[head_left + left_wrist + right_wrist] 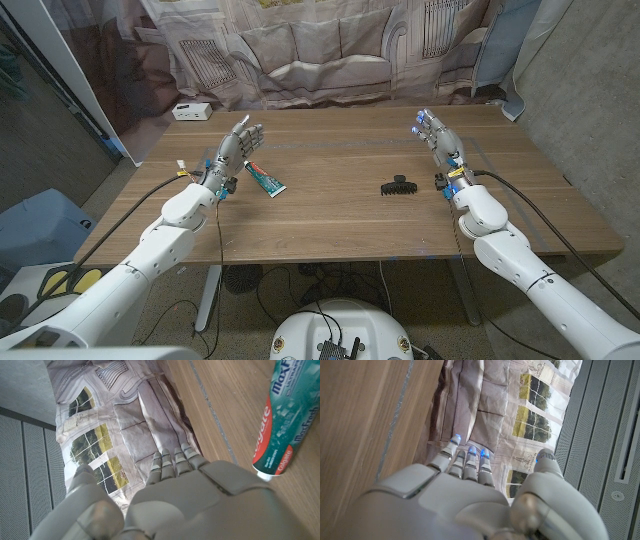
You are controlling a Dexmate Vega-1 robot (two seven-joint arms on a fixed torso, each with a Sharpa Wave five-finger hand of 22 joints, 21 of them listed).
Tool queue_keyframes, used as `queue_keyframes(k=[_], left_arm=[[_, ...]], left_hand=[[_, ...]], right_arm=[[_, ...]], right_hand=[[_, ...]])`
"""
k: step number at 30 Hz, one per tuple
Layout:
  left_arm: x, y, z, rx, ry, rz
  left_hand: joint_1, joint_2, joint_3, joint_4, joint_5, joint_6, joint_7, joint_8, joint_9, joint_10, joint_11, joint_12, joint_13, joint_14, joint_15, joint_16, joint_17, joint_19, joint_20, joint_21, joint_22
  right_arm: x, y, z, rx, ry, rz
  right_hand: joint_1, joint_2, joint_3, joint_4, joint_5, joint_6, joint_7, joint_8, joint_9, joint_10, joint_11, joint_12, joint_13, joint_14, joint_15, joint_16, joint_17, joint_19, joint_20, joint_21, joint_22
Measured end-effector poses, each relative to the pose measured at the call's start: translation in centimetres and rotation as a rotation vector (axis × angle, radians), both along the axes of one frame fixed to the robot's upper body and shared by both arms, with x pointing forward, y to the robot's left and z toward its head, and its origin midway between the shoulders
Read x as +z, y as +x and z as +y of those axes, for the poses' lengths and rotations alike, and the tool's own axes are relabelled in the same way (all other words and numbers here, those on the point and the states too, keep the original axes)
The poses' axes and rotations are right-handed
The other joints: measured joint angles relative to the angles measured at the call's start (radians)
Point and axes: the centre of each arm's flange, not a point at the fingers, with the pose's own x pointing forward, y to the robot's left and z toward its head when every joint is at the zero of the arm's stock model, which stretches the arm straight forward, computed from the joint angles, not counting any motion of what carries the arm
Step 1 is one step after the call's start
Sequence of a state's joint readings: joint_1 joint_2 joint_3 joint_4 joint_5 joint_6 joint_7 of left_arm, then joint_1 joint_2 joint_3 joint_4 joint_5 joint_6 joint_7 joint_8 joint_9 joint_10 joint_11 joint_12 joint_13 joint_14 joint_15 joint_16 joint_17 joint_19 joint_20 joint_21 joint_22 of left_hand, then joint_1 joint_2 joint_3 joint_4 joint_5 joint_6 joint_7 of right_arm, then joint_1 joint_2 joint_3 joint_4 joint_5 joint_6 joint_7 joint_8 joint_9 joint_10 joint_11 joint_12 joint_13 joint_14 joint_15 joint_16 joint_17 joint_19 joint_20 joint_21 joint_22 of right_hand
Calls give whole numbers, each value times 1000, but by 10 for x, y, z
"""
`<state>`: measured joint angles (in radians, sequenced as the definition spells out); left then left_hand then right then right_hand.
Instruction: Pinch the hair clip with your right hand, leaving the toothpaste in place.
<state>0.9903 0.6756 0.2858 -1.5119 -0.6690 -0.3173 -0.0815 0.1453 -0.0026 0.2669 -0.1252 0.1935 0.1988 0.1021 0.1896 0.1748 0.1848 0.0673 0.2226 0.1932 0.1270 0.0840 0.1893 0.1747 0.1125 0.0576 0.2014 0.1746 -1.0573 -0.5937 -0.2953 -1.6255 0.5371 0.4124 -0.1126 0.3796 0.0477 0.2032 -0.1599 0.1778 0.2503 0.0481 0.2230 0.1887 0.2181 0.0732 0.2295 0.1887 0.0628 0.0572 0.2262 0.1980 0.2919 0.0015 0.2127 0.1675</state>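
A black hair clip (397, 185) lies on the wooden table (340, 220), right of the middle. A green and white toothpaste tube (266, 179) lies left of the middle, its cap end (264, 476) near my left hand. My right hand (438, 142) stands to the right of the clip, a little way off, fingers straight and apart, holding nothing (465, 490). My left hand (234, 150) stands just left of the toothpaste, fingers straight, also holding nothing (170, 495).
A small white box (190, 112) sits at the table's back left corner. A printed curtain (330, 45) hangs behind the table's far edge. Bare wood lies between the clip and the toothpaste.
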Motion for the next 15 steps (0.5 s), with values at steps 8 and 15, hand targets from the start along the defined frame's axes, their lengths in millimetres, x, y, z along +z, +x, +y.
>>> queue_keyframes(k=[8,15], left_arm=[[3,0,-13,-17,-5,5],[2,-2,-18,-17,-20,19]], left_hand=[[5,5,0,0,0,9,2,0,0,8,2,0,0,4,4,0,0,0,0,0,0],[5,5,3,-3,0,10,3,0,0,12,-2,0,0,7,3,0,0,0,0,0,0]], right_arm=[[1,-10,-7,21,-31,-27],[-1,-18,-18,14,-52,-40]], right_hand=[[14,-4,4,-4,0,0,-7,0,0,6,-17,0,0,2,2,0,0,5,2,0,0],[29,-5,8,-8,0,9,-16,0,0,11,-33,0,0,11,0,0,0,10,8,0,0]])
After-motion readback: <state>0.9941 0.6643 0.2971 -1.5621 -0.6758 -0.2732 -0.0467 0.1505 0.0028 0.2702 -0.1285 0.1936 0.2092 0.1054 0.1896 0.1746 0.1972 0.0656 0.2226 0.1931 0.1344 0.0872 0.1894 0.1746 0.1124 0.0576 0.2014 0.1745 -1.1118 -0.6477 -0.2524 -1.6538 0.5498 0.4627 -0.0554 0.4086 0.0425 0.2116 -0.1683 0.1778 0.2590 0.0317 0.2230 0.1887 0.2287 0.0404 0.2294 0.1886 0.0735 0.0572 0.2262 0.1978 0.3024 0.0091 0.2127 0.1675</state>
